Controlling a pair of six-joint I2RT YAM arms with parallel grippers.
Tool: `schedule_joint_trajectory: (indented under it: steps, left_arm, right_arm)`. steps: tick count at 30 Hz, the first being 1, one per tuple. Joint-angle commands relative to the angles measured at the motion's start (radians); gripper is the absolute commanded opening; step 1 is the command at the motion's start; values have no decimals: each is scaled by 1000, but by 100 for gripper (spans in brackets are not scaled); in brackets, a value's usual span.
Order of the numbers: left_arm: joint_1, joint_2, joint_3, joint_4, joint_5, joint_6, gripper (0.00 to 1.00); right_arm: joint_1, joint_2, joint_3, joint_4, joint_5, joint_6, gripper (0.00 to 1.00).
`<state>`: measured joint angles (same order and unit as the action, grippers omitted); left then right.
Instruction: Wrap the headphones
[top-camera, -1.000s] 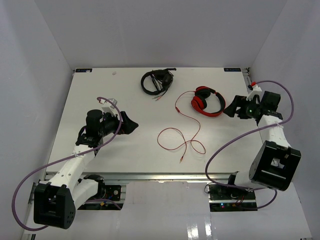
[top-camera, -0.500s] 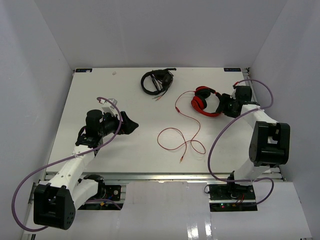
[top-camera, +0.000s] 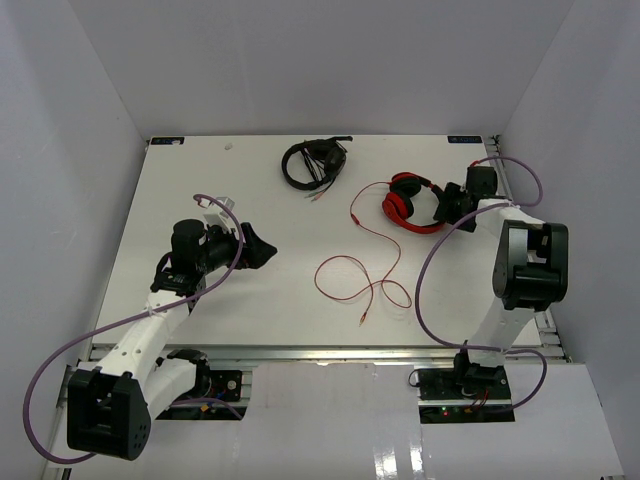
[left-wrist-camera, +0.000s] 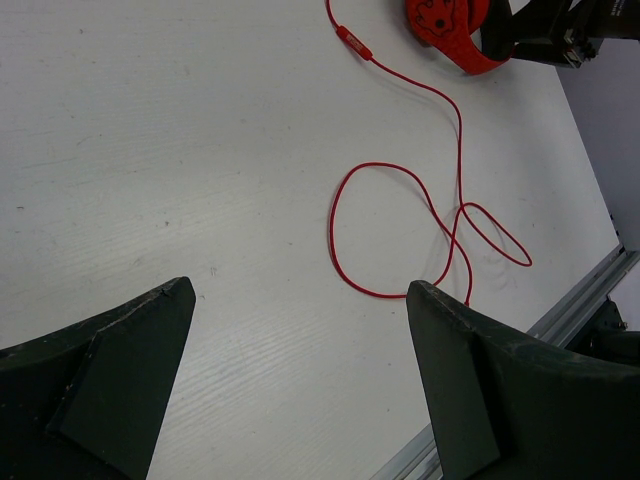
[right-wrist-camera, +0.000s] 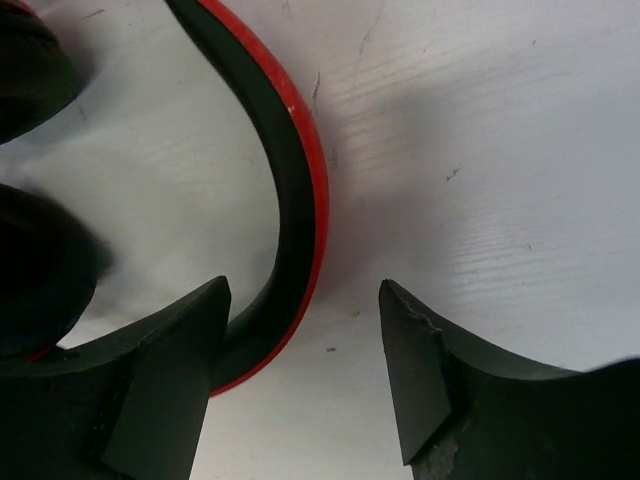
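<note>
The red headphones lie at the back right of the table, ear cups together. Their thin red cable runs loose in loops toward the front edge. My right gripper is open at the headband. In the right wrist view the red, black-lined headband curves between the fingers of the right gripper, close to the left finger, and black ear pads show at left. My left gripper is open and empty at table centre-left. The left wrist view has the left gripper short of the cable loop.
Black headphones with a bundled cable lie at the back centre. White walls close the table on three sides. The metal rail of the front edge runs just beyond the cable's end.
</note>
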<state>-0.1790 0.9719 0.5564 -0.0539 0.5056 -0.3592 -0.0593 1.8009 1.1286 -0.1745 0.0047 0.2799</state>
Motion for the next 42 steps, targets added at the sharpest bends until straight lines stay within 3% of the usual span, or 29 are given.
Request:
schedule_joint_trajectory:
  steps: [1, 10, 19, 24, 28, 33, 37, 42]
  left_arm:
    - [-2, -24, 33, -4, 8, 9, 98]
    - [-2, -24, 33, -7, 5, 12, 98]
    - [-37, -45, 9, 45, 79, 7, 98]
    - [-229, -91, -28, 86, 44, 6, 98]
    - [-460, -202, -76, 120, -61, -53, 96]
    - [-650, -301, -111, 144, -228, -116, 96]
    - [-819, -277, -89, 146, -359, -118, 96]
    - [-1015, -158, -43, 180, -503, -76, 96]
  right_arm:
    - [-6, 72, 80, 38, 5, 41, 59]
    - [-7, 137, 72, 47, -25, 36, 34]
    - [-17, -27, -76, 104, -172, -52, 12]
    - [-20, -298, -211, 77, -385, -190, 8]
    - [-22, -550, -318, 18, -572, -364, 8]
    - [-25, -841, -356, -134, -721, -492, 8]
    - [-25, -965, -327, -199, -767, -478, 8]
    - [-27, -1005, -254, -228, -803, -413, 8]
